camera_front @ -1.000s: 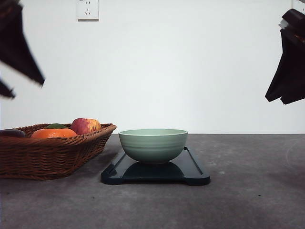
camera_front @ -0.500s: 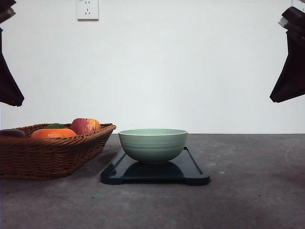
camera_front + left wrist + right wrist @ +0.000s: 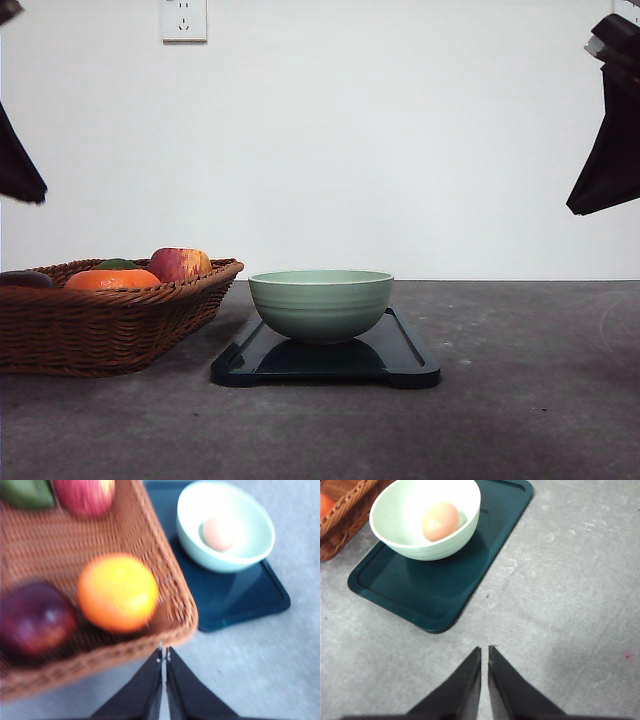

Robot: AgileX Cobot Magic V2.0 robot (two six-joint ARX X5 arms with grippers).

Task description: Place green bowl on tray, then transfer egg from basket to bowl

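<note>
Both grippers, left and right, were closed and empty, high off the table. The egg lay in the green bowl on the tray, beside the basket. Little risk remained; a careless descent could knock the bowl, though bare table lay open around the tray

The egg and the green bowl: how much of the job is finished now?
Both steps look done: the green bowl stands on the tray, and the egg lies inside it. The left hand and right hand are shut and empty. Nothing seems left.
</note>
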